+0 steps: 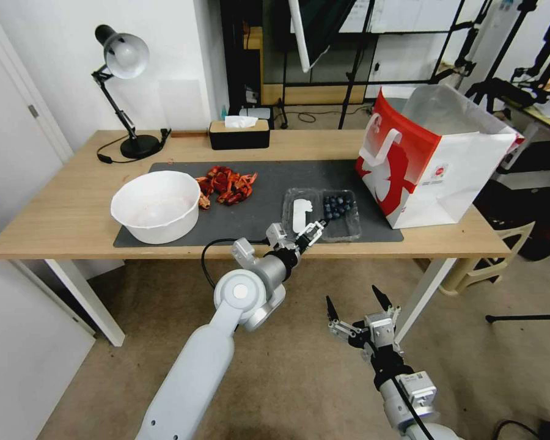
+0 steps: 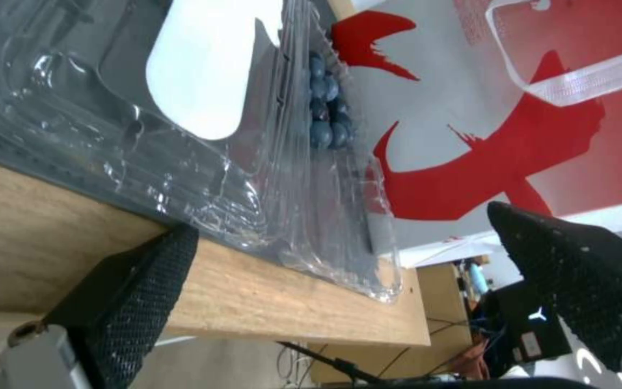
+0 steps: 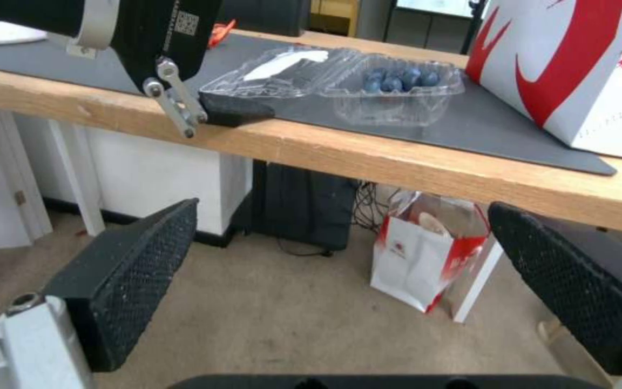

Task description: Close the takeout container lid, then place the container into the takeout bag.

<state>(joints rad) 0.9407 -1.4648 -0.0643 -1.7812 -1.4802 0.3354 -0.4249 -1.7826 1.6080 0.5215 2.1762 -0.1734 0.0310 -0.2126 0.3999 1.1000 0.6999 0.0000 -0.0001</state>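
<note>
Takeout container [image 1: 338, 211]: clear plastic clamshell, lying open on the dark grey mat [image 1: 263, 177] near the front edge of the wooden surface [image 1: 61, 214]. Its tray half holds dark blueberries [image 1: 336, 205]; this half lies on the side of the container nearer the takeout bag.

Lid [image 1: 300, 212]: clear hinged half with a white oblong label, folded flat on the mat beside the tray, on the side of the container away from the bag.

Takeout bag [image 1: 437, 159]: boxy, red and white, white strap handles, standing upright and open-topped just beside the container's tray half, partly on the mat.

Left claw [image 1: 294, 235]: at the surface's front edge, right at the near rim of the lid. Its fingers are spread wide, one dark pad [image 2: 142, 281] low against the wooden edge, the other [image 2: 577, 270] off toward the bag. Nothing is held between them.

Right claw [image 1: 355, 305]: about level with the surface and well in front of the container, over the carpeted floor. Fingers spread wide, holding nothing.

Other items, placed from the container: red wrappers heap [image 1: 226, 183] on the mat beyond the lid; white bowl [image 1: 156, 205] farther that way; black tissue box [image 1: 239, 133] and black desk lamp [image 1: 125, 91] toward the back.
</note>
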